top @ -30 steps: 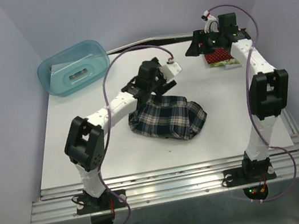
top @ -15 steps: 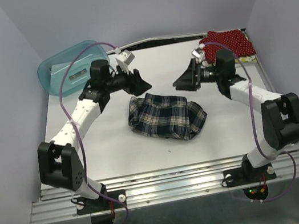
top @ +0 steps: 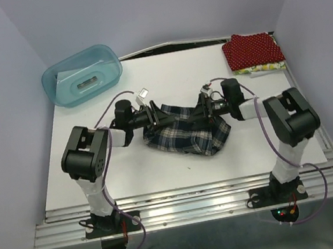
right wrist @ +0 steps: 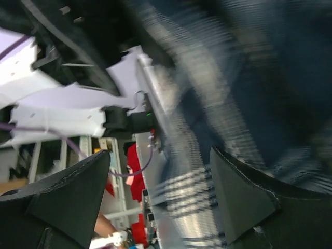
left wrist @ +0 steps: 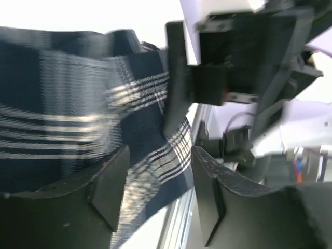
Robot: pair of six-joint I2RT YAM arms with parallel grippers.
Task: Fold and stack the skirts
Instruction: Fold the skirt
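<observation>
The plaid skirt (top: 187, 132) lies bunched in the middle of the table. My left gripper (top: 164, 116) is low near the middle of its far edge, and my right gripper (top: 201, 109) close beside it, the two facing each other. In the left wrist view the left gripper (left wrist: 158, 155) is open with a fold of plaid skirt (left wrist: 145, 129) between its fingers. The right gripper (right wrist: 161, 155) is wide open with blurred plaid skirt (right wrist: 218, 119) running between its fingers. A folded red skirt (top: 253, 50) rests on a yellowish skirt (top: 267, 68) at the back right.
A translucent teal tub (top: 82, 75) stands at the back left corner. The white table (top: 98, 175) ends at a metal rail along the near edge, where both arm bases are bolted. Purple cables loop from both arms.
Both arms have swung in from the back and dropped to the plaid skirt's far edge. The left jaws have narrowed around the cloth. The right gripper has left the red skirt.
</observation>
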